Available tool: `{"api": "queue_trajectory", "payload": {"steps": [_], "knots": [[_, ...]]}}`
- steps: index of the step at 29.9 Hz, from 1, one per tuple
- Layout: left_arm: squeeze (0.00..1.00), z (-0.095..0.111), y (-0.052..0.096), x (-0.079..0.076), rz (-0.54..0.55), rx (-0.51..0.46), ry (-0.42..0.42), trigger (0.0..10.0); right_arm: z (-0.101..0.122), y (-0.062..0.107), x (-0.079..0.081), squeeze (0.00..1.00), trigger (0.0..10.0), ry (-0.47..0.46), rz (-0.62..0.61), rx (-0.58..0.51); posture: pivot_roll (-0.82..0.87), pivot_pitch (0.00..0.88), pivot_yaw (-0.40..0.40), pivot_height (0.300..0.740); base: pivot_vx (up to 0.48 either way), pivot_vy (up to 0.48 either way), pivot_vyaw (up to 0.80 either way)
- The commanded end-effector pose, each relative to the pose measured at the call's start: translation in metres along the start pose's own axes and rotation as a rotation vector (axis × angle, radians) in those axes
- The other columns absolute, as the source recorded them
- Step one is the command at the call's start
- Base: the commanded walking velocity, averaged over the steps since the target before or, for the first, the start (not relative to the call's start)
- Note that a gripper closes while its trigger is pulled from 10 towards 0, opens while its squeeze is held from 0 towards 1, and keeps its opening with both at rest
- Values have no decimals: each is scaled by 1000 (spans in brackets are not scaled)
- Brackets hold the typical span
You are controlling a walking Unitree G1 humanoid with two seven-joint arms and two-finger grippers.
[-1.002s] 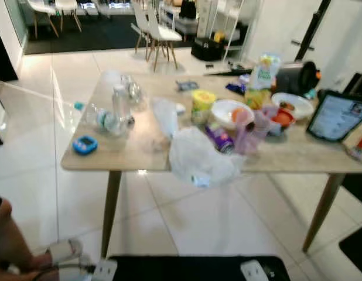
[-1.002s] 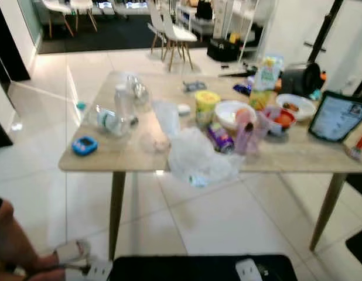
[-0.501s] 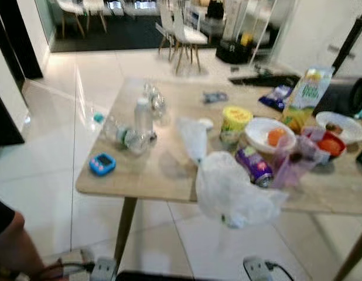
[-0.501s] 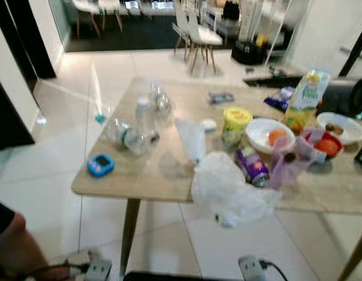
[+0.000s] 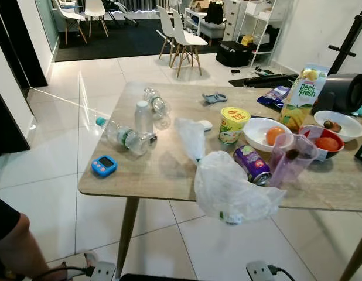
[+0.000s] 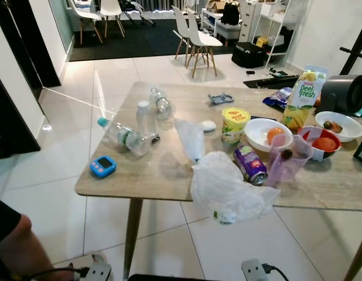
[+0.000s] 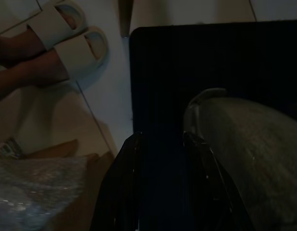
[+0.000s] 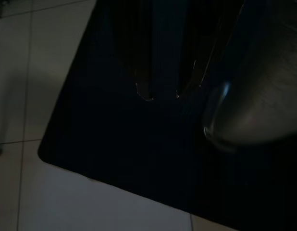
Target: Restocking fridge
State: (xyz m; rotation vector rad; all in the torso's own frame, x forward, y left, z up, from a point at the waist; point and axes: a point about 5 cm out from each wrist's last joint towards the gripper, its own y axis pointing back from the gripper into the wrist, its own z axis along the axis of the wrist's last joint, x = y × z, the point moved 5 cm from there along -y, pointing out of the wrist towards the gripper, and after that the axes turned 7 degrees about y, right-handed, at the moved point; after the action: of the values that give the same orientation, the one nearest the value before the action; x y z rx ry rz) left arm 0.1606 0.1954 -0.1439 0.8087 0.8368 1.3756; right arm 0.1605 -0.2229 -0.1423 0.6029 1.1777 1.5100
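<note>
A wooden table [image 5: 152, 175] holds the groceries: a Peel Fresh juice carton [image 5: 302, 93], a yellow tub [image 5: 234, 124], a purple can [image 5: 252, 164] on its side, a white bowl [image 5: 257, 136] with an orange, a red bowl [image 5: 314, 153] with a tomato, and another white bowl [image 5: 344, 130] behind. A crumpled white plastic bag [image 5: 228, 190] hangs over the near edge. Both arms hang idle over a black mat. My left gripper [image 7: 163, 138] is open with nothing in it. My right gripper [image 8: 163, 96] is open too, in deep shade.
Clear plastic bottles [image 5: 123, 136] and a blue timer [image 5: 103, 165] lie at the table's left end. A black appliance [image 5: 345, 92] stands at the far right. A person's leg [image 5: 11, 246] is at lower left, their slippered feet [image 7: 67, 38] beside the mat. White chairs [image 5: 184, 38] stand beyond.
The camera has moved closer and steadied, so the table looks larger and sharper. Nothing on the table has moved.
</note>
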Motion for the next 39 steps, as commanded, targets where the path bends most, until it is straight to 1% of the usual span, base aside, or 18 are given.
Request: {"api": "queue_trajectory", "payload": {"steps": [1, 10, 13, 14, 15, 17, 19, 20, 21, 22, 23, 25, 26, 27, 29, 33, 36, 39], "knots": [[0, -8, 1, -2, -4, 27, -2, 10000, 0, 0, -5, 0, 10000, -6, -13, 3, 94, 0, -24, 740, 0, 0, 0], [0, -10, 1, -4, -14, 27, 8, 10000, -1, 0, -6, 0, 10000, -12, -23, 4, 94, 0, -24, 740, 0, 0, 0], [0, -10, 1, -4, -13, 27, 8, 10000, 0, 1, -14, 0, 10000, -45, -46, -2, 98, 0, -24, 740, 0, 0, 0], [0, -10, 1, -4, -14, 26, 11, 10000, 5, 2, -25, 0, 10000, -92, -77, -33, 99, 0, -24, 740, 0, 0, 0], [0, -10, 1, -4, -14, 26, 11, 10000, 5, 2, -25, 0, 10000, -92, -77, -33, 99, 0, -24, 740, 0, 0, 0], [0, -9, 1, -4, -17, 21, 15, 10000, 18, 4, -37, 0, 10000, -188, -73, -106, 96, 0, -24, 740, 0, 0, 0], [0, -9, 1, -4, -18, 20, 16, 10000, 26, 5, -45, 0, 10000, -240, -61, -149, 96, 0, -24, 740, 0, 0, 0], [0, -9, 1, -4, -19, 20, 16, 10000, 31, 7, -53, 788, 10000, -283, -56, -185, 96, 0, -24, 740, 0, 0, 0], [0, -9, 1, -4, -20, 21, 16, 10000, 37, 10, -64, 788, 10000, -326, -60, -224, 96, 0, -24, 740, 0, 0, 0], [0, -9, 1, -4, -20, 21, 16, 10000, 37, 10, -64, 788, 10000, -326, -60, -224, 96, 0, -24, 740, 0, 0, 0], [0, -10, 1, -5, -22, 24, 14, 10000, 41, 14, -79, 1000, 10000, -356, -90, -258, 87, 0, -25, 740, 0, 0, 0], [0, -11, 1, -7, -28, 29, 9, 10000, 50, 26, -116, 1000, 10000, -457, -172, -346, 85, 0, -27, 740, 0, 0, 0], [0, -11, 1, -7, -29, 30, 9, 10000, 53, 31, -128, 1000, 10000, -487, -199, -378, 85, 0, -27, 740, 0, 0, 0], [0, -11, 1, -7, -29, 30, 9, 10000, 53, 31, -128, 1000, 10000, -487, -199, -378, 85, 0, -27, 740, 0, 0, 0], [0, -11, 1, -7, -29, 29, 8, 10000, 57, 37, -144, 1000, 10000, -505, -229, -414, 85, 0, -27, 740, 0, 0, 0], [0, -12, 1, -7, -28, 29, 8, 10000, 55, 42, -154, 1000, 10000, -484, -259, -412, 85, 0, -27, 740, 0, 0, 0], [0, -12, 1, -7, -28, 30, 7, 10000, 28, 51, -180, 1000, 10000, -439, -413, -277, 84, 0, -26, 740, 0, 0, 0], [0, -11, 1, -6, -27, 30, 7, 10000, 12, 60, -197, 1000, 10000, -486, -520, -234, 84, 0, -26, 740, 0, 0, 0]]}}
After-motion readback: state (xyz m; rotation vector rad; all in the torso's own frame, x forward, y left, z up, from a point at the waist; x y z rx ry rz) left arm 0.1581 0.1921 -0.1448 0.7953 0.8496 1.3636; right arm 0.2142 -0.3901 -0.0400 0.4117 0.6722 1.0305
